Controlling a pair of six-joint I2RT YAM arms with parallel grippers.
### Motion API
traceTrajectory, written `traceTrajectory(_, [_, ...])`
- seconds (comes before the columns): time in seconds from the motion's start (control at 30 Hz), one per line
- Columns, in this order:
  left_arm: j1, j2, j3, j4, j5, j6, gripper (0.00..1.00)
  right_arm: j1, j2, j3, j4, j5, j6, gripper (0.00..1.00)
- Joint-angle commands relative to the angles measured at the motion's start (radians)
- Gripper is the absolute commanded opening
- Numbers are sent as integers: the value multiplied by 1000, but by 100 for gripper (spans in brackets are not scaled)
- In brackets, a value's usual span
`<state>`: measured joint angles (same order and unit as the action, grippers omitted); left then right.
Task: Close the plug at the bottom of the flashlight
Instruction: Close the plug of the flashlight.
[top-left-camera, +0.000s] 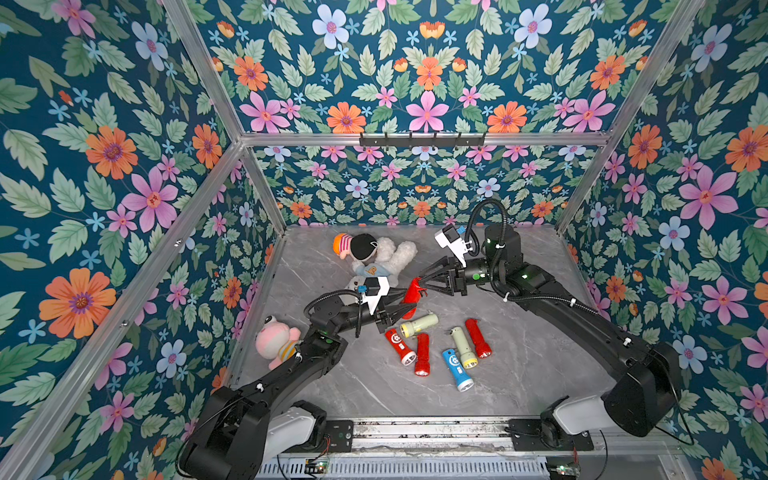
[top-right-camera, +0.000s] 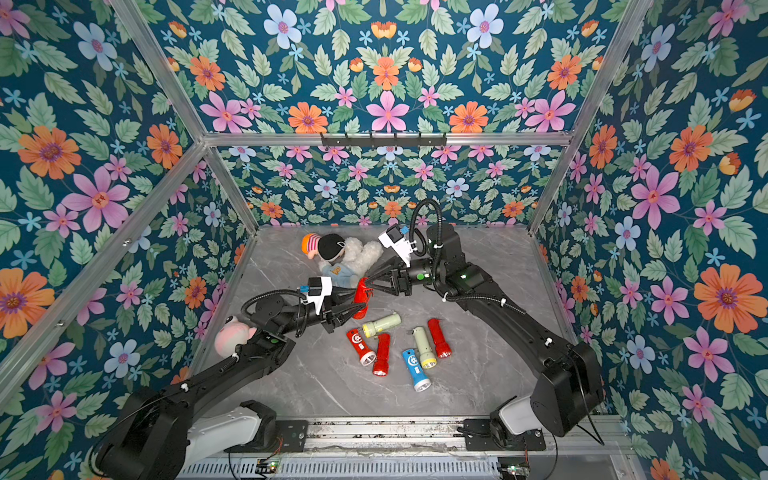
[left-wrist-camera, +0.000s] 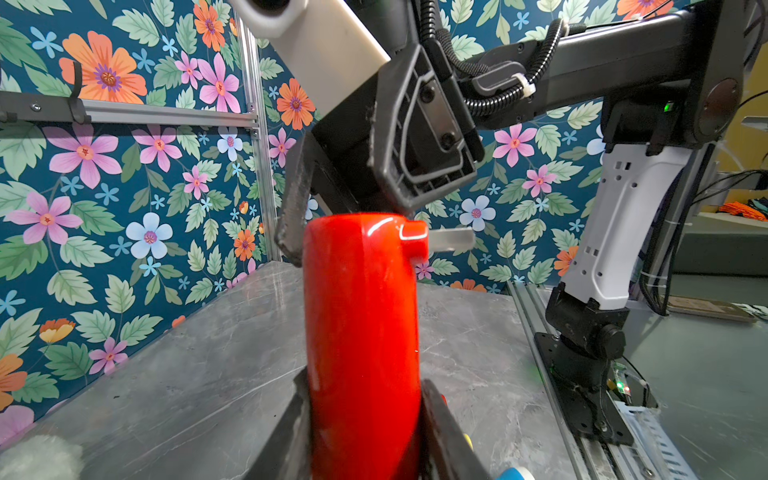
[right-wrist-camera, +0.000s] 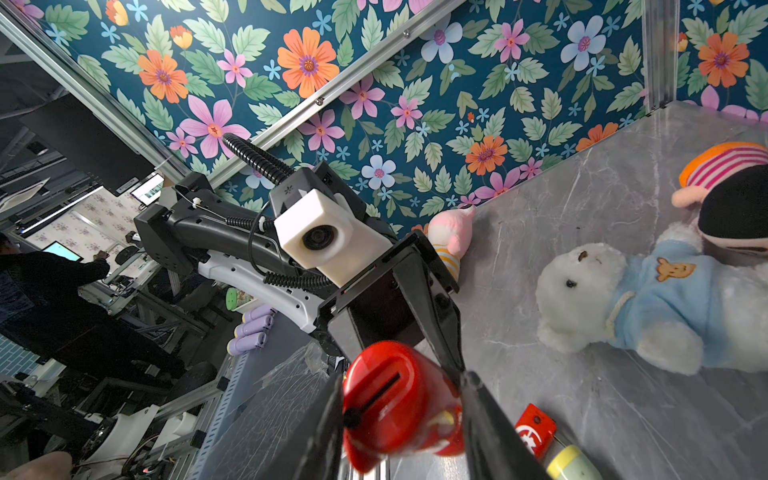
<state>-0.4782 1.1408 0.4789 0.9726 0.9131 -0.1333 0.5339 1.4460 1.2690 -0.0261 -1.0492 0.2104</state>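
Observation:
A red flashlight (top-left-camera: 412, 296) (top-right-camera: 360, 296) hangs above the marble table, held by my left gripper. My left gripper (top-left-camera: 405, 311) (left-wrist-camera: 363, 380) is shut on its body (left-wrist-camera: 361, 311). My right gripper (top-left-camera: 419, 282) (right-wrist-camera: 405, 380) comes from the opposite side and is part open around the bottom end (right-wrist-camera: 395, 407), with a finger on each side. The plug (left-wrist-camera: 415, 239) still sticks out sideways from that end, its metal prong (left-wrist-camera: 453, 240) showing. An empty slot (right-wrist-camera: 376, 395) runs across the end face. The flashlight's lens end is hidden behind my left gripper.
Several loose flashlights lie on the table (top-left-camera: 519, 374) just in front of the grippers: red (top-left-camera: 400, 345), blue (top-left-camera: 457, 369) and pale green (top-left-camera: 463, 351). A white teddy bear (top-left-camera: 386, 257) and a doll (top-left-camera: 357, 247) lie behind. A pink plush (top-left-camera: 276, 340) sits by my left arm.

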Motion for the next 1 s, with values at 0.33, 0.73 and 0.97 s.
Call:
traceTrajectory(0.33, [1, -1, 3, 98, 19, -17, 0, 1, -5, -25, 63, -58, 27, 50])
traceTrajectory(0.73, [2, 2, 7, 101, 33, -22, 0, 0, 50, 14, 37, -92, 36, 33])
traceTrajectory(0.97, [4, -4, 6, 103, 38, -22, 0, 3, 85, 28, 26, -101, 49, 19])
